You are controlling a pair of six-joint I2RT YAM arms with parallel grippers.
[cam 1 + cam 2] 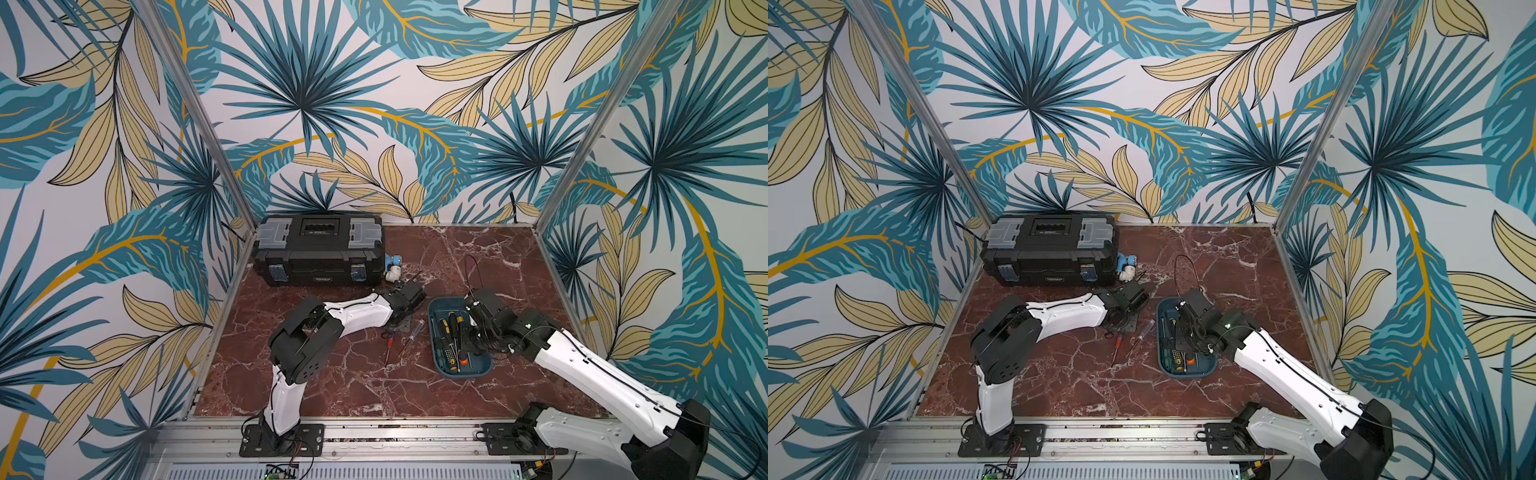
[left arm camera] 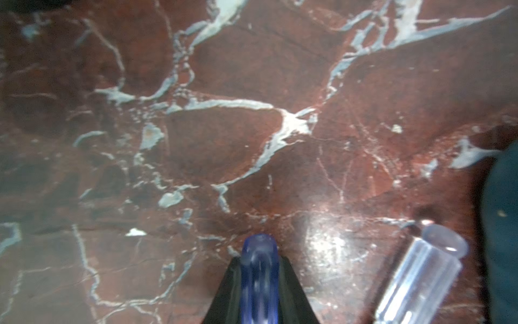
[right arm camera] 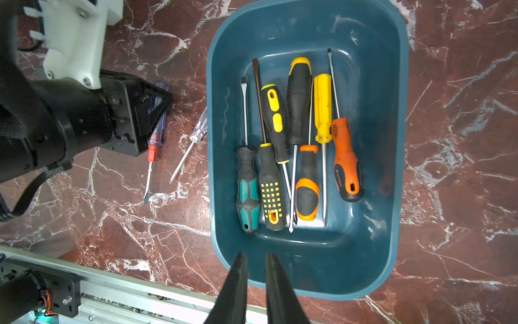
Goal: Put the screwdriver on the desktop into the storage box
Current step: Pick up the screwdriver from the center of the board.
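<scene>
The table [image 1: 478, 257] is glossy red-brown marble pattern cut by white veins, with a ribbed aluminium rail [image 1: 395, 432] along its lower edge in both top views. Right of centre sits the storage box [image 3: 330, 269] — smooth teal plastic, shallow, rectangular with rounded corners. Seven screwdrivers [image 3: 344, 160] lie side by side in it, with moulded handles in black, yellow, orange and teal and thin steel shafts.

The blue-handled screwdriver [image 2: 259, 275] lies on the table left of the box, not in it. It has a translucent blue handle, a red collar and a slim flat blade. The left fingers [image 2: 227, 294], black and wedge-shaped, sit one on each side of that handle and look pressed against it, though the wrist view is blurred there. The left arm [image 1: 357, 309], a white shell with black joints, bends at the elbow and reaches from the lower left toward the centre, wrist low over the table.

Between that tool and the box, the clear-handled screwdriver [image 2: 420, 277] lies free, its fluted transparent handle just beside the box wall.

The right arm [image 1: 582, 365] slants up from the lower right corner, wrist tipped down over the box. The right fingers [image 3: 238, 280] hang above one end of it — tips almost together, a slim gap between them, nothing held.

A black hard-plastic toolbox [image 1: 320, 253] with grey lid compartments stands at the table's upper left.
</scene>
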